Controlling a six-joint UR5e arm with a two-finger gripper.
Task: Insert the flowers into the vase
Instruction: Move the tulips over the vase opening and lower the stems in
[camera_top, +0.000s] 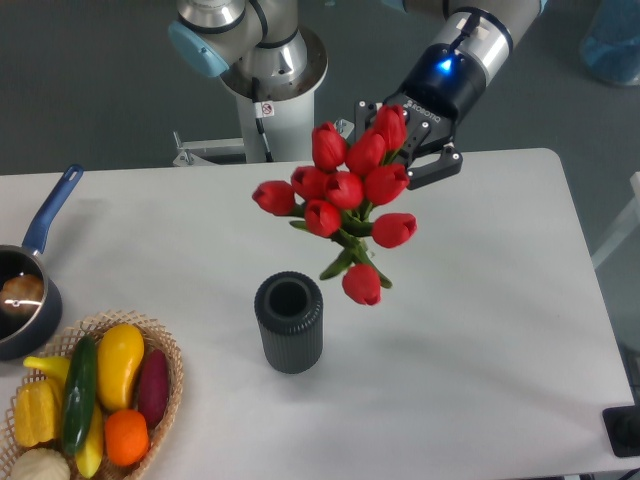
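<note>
The flowers (345, 195), a bunch of red tulips with green stems, hang in the air with the buds toward the camera. My gripper (405, 150) is shut on their stems, mostly hidden behind the buds. The vase (289, 322), a dark grey ribbed cylinder with an open round mouth, stands upright on the white table (480, 350). The bunch is above and to the right of the vase, with its lowest bud just beside the vase's mouth and not touching it.
A wicker basket (160, 345) of vegetables and fruit sits at the front left. A blue-handled saucepan (25, 290) rests at the left edge. The robot's base (270, 80) stands behind the table's far edge.
</note>
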